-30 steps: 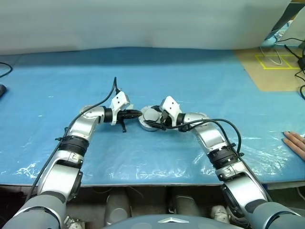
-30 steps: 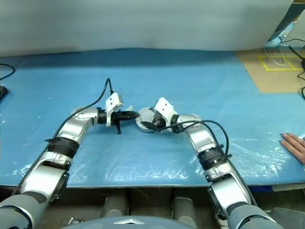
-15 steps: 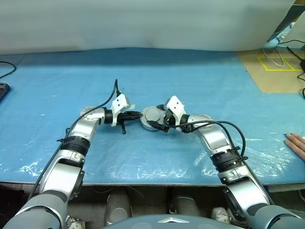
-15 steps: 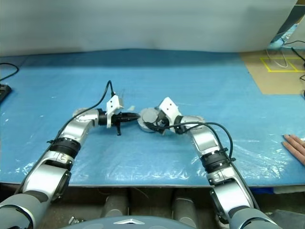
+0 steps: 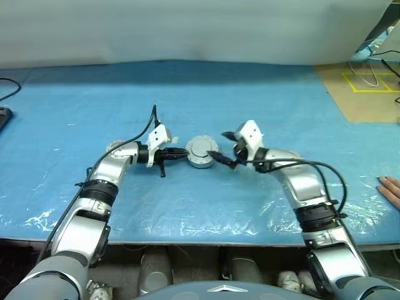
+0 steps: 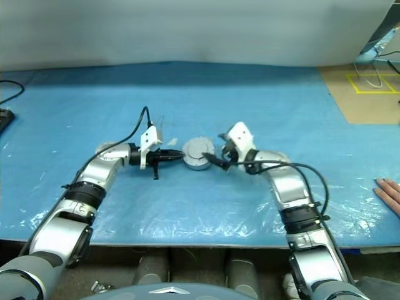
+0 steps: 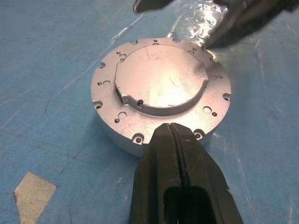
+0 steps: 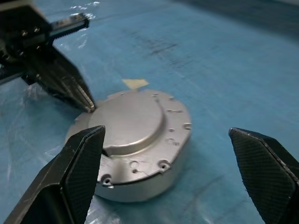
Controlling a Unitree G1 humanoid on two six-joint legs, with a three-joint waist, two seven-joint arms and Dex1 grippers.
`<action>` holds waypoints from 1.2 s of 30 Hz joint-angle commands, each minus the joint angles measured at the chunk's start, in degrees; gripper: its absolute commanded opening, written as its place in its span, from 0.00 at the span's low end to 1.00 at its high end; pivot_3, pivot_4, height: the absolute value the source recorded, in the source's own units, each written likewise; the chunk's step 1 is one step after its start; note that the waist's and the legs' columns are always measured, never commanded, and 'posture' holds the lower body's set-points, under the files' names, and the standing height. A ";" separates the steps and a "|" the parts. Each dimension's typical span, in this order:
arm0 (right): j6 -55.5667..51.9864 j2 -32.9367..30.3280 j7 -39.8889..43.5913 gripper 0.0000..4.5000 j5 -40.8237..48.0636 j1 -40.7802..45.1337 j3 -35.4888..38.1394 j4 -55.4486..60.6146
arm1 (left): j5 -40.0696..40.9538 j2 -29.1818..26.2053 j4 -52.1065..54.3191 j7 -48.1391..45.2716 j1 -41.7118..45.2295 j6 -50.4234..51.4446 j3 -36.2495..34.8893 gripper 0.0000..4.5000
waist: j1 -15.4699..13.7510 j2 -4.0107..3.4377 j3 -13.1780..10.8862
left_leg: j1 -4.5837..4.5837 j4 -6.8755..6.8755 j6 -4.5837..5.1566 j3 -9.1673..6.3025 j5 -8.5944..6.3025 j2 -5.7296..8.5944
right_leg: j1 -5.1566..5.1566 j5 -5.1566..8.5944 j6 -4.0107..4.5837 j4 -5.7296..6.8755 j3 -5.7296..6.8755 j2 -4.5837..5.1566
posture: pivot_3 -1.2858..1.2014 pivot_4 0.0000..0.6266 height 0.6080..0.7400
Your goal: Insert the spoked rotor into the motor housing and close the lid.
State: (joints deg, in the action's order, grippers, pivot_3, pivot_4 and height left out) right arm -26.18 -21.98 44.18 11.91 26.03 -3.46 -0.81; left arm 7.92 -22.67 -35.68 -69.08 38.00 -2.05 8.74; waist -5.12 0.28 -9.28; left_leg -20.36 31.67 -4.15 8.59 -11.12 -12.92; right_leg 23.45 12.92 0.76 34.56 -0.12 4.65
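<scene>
Left gripper (image 5: 182,152): shut tight, nothing pinched, tips at the top rim of the motor housing (image 5: 201,152), just over its edge. Right gripper (image 5: 219,145): spread wide, empty, one finger on either side of the drum's other flank, apart from the metal as far as can be seen.

Housing: flat on the blue-covered table (image 5: 250,94), roughly midway between the left and right edges, somewhat nearer the front edge than the back. Well away from every corner.

Handling, as a judgement: solid machined metal, so probably heavy for its size, fully stiff, not fragile. Smooth bare wall and a slick plastic sheet beneath, so likely to slide instead of lifting if pushed from one side only. Best taken across the full width, pads on opposite sides of the side wall, low enough to avoid the rim; a one-sided nudge should be braced from the other side, as the shut left tips seem placed to do.

Contents: cannot be seen. Topped by the lid (image 7: 161,84), a plain silver face with a raised round plate, one notched edge and small holes round the border, sitting level and flush, with no gap showing. Copper windings and the spoked rotor hidden beneath, if inside at all. Judged closed, or very nearly.
</scene>
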 commanded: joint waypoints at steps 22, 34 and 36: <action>-37.30 11.79 -11.02 0.99 29.99 -0.07 19.57 -6.65 | -2.41 -1.67 -1.65 -0.15 0.83 0.44 1.18 0.00 | -0.25 -0.14 -0.08 | 0.05 -0.18 -0.02 0.01 0.01 0.02 | 0.01 0.02 0.02 -0.02 0.05 0.02 | 0.52 0.24 1.00; -31.43 16.52 -12.33 0.99 29.34 3.55 17.21 -12.40 | -3.43 -1.79 -4.76 -1.20 1.76 -2.29 1.51 0.00 | -0.30 -0.20 -0.11 | 0.03 -0.21 -0.03 0.03 0.01 0.05 | 0.04 0.02 0.01 0.00 0.09 0.07 | 0.52 0.24 1.00; -30.92 17.15 -12.47 0.95 29.06 3.58 16.74 -13.39 | -3.62 -1.64 -5.11 -1.17 1.96 -2.52 1.46 0.00 | -0.27 -0.19 -0.11 | -0.08 -0.21 -0.03 0.03 0.01 0.04 | 0.13 0.02 0.02 -0.01 0.11 0.07 | 0.52 0.24 1.00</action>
State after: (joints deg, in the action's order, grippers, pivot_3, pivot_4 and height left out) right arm -57.92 -5.57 31.46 40.33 29.00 13.32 -14.20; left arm 4.43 -24.23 -40.99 -70.00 39.60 -3.80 10.36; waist -5.39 0.09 -9.39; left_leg -20.61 31.46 -4.17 8.62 -11.10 -12.88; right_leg 23.76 12.94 0.77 34.56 -0.02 4.71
